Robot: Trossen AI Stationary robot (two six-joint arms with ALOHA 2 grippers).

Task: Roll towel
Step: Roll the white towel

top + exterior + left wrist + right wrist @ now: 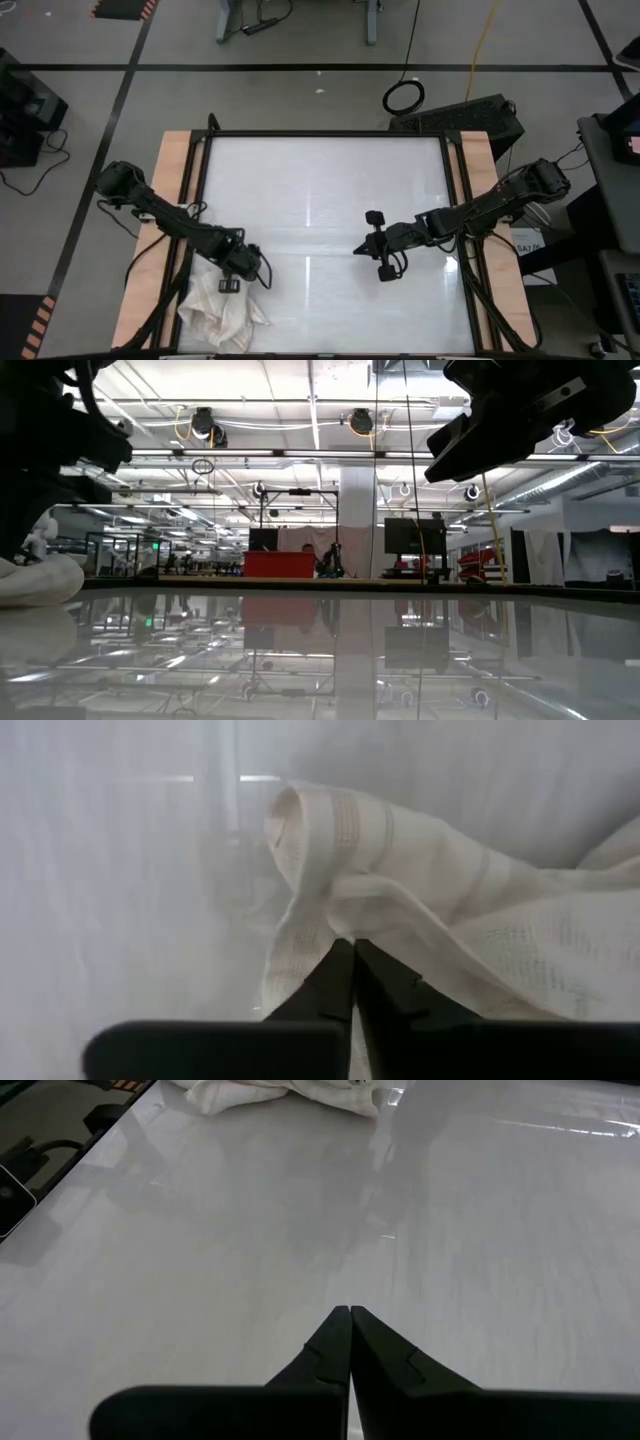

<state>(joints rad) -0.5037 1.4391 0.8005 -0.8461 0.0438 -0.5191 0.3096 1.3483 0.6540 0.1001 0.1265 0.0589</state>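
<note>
Towel (222,312) sits crumpled in a loose heap at the near-left corner of the table (330,190), directly under and just ahead of the left gripper (232,283). Not laid flat, so rolling can't start yet; my read is this is the pick-and-spread step. Left gripper's tips are pressed together, and in the left wrist view they (352,952) meet right at a raised fold of the plaid cloth (400,890). A thin layer of fabric looks pinched between them, though the contact point is partly hidden by the fingers themselves, so I'd call it a grip on the fold, not certain how much cloth is caught. Grabbing a high ridge makes sense: it's the easiest bit to pinch off a glossy top, and lifting there should let the rest hang and unfold. Right gripper (362,248) hangs over mid-table, well apart from the towel, fingers closed on nothing; its wrist view shows only bare table just ahead of the tips (350,1312), with the heap (285,1094) far beyond them. Probably parked to stay clear until a second corner is exposed. Risk as I see it: single-layer pinch slips on lift, or the whole wad comes up as a clump.
</note>
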